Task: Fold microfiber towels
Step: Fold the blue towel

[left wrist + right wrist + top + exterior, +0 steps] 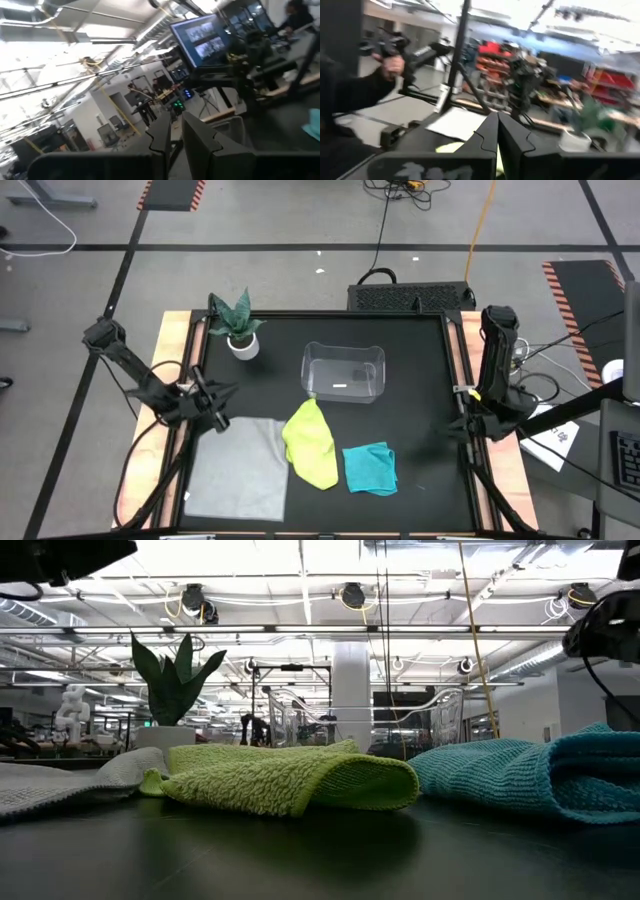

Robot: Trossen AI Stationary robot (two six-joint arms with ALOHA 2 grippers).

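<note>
The black table (pixel 420 380) carries 3 towels along its near edge. Largest is the grey towel (pixel 240 468), lying flat at the left corner. Next to it, and lapping onto its right edge, lies the yellow-green towel (pixel 312 445), bunched and slanted. The teal towel (pixel 370 468) sits crumpled just to the right of that, apart from it.

Behind the towels stands a clear plastic bin (pixel 345 372) near the table's middle, and a small potted plant (pixel 238 328) sits at the far left corner.

The left gripper (pixel 222 420) hangs just above the grey towel's far left corner, fingers (pixel 200 145) nearly together with only a slit between them, nothing visibly caught there. The right gripper (pixel 452 427) rests by the table's right edge, well apart from the teal towel, its fingers (pixel 512 140) pressed together on nothing.
</note>
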